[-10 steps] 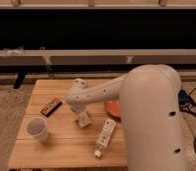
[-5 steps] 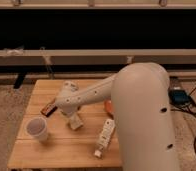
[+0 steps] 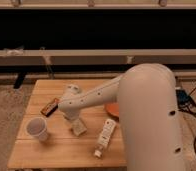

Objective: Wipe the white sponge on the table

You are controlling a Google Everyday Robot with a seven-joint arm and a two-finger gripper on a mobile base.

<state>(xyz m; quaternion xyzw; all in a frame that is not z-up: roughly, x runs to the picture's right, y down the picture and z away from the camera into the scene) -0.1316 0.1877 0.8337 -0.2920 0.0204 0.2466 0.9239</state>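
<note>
The white sponge [image 3: 79, 128] is a small cream block lying on the light-wood slatted table [image 3: 56, 152], near its middle. My gripper [image 3: 75, 119] points down from the end of the white arm and sits right on top of the sponge, shut on it and pressing it to the table top. The arm reaches in from the right, and its big white body hides the table's right part.
A white cup [image 3: 37, 129] stands left of the sponge. A long white tube [image 3: 105, 136] lies to its right. A brown bar [image 3: 50, 106] lies at the back left. An orange plate [image 3: 111, 109] shows partly behind the arm. Cables run on the floor at the right.
The gripper has moved the sponge to the left across the table and then slightly back toward the front. The cup, tube and bar have stayed in place.
</note>
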